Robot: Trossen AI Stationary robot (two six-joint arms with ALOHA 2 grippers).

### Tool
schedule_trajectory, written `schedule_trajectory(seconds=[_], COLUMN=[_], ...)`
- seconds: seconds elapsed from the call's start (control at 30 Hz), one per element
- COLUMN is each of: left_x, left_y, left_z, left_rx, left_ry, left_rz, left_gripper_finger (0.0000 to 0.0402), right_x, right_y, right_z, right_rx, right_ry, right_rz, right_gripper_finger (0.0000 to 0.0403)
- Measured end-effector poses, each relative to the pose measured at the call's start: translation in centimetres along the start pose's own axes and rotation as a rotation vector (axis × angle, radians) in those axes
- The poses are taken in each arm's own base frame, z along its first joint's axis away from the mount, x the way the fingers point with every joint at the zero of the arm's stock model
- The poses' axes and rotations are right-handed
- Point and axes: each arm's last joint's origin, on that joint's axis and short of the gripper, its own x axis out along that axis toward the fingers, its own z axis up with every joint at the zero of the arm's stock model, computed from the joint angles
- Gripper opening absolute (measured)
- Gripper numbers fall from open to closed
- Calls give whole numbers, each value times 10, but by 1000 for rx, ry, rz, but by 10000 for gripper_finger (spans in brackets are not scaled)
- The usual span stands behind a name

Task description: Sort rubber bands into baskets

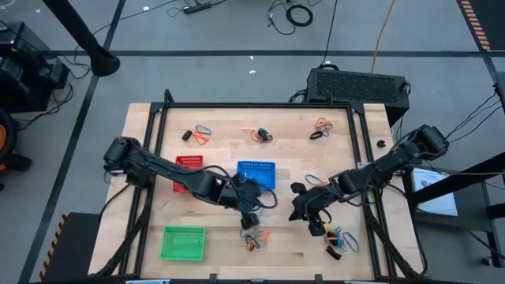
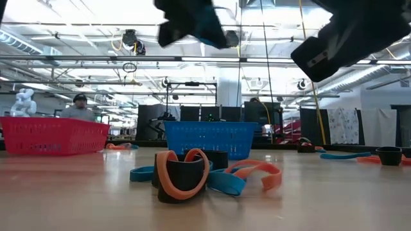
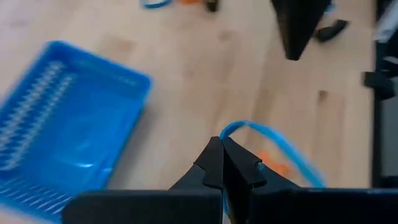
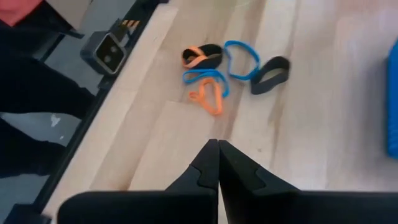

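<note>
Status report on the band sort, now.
Left gripper shut on a blue rubber band beside the blue basket. Right gripper shut, empty, above bare table. Nothing in the way.

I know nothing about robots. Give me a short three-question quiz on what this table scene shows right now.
1. True or false: the left gripper is shut on a blue rubber band.
2. Which basket lies nearest that gripper: A the red basket, B the blue basket, C the green basket?
3. Fill in: the right gripper is shut and holds ____.

Key: 1 true; 2 B; 3 nothing.
</note>
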Motion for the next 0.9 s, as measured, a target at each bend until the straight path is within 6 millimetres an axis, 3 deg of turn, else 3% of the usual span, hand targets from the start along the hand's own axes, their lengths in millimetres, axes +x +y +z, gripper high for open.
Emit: schedule_trajectory(seconds=[0.2, 0.43, 0.63, 0.9], left_x=[-42, -73, -90, -97], left_y=[25, 53, 88, 133], left_z=[-11, -27, -68, -128], left_rx=[-16, 21, -23, -188], left_ry=[81, 209, 251, 249], left_rz=[254, 426, 485, 489], left_gripper_finger=[0, 0, 0, 0], right_x=[-2, -6, -12, -22], right_y=[-18, -42, -64, -94], right_z=[6, 15, 18, 21], right_rx=[69, 186, 308, 482], right_ry=[-34, -108, -146, -206], right_rz=[-55, -112, -167, -241], right_gripper_finger=[0, 0, 0, 0])
